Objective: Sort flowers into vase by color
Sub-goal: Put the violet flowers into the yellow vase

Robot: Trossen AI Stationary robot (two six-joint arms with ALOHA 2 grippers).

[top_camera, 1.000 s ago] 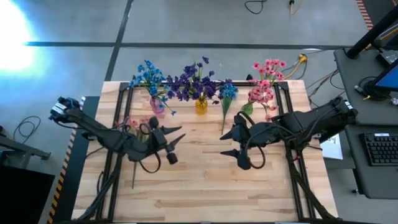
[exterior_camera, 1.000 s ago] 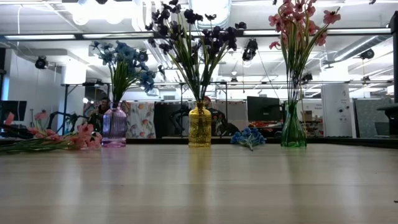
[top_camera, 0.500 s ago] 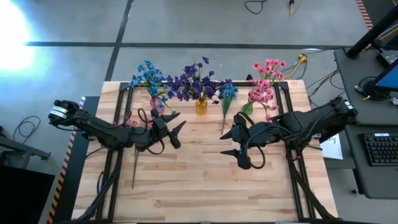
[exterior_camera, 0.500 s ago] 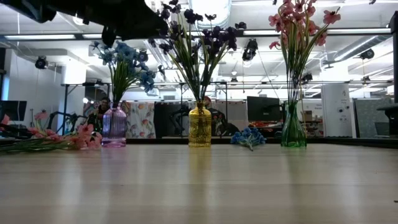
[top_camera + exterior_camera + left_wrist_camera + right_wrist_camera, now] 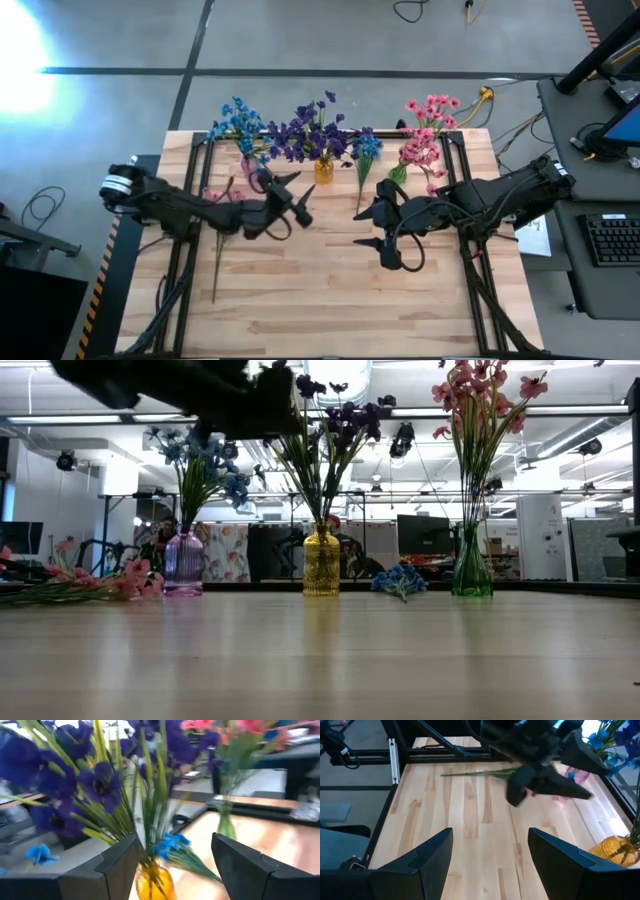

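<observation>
Three vases stand along the table's far edge: a purple vase with blue flowers, a yellow vase with dark purple flowers, and a green vase with pink flowers. A loose blue sprig lies flat between the yellow and green vases. A loose pink sprig lies flat at the left. My left gripper hovers open just left of the yellow vase, touching nothing. My right gripper hovers open at mid-table, near the blue sprig's stem end.
Black rails run along the table's left and right sides. Bare wood fills the near half of the table. In the low view the left arm is high above the table, in front of the blue flowers.
My left gripper has swung from right of the pink sprig toward the table's right and far edge, ending beside the yellow vase, still open. The right arm has kept still, and no flower has moved.
</observation>
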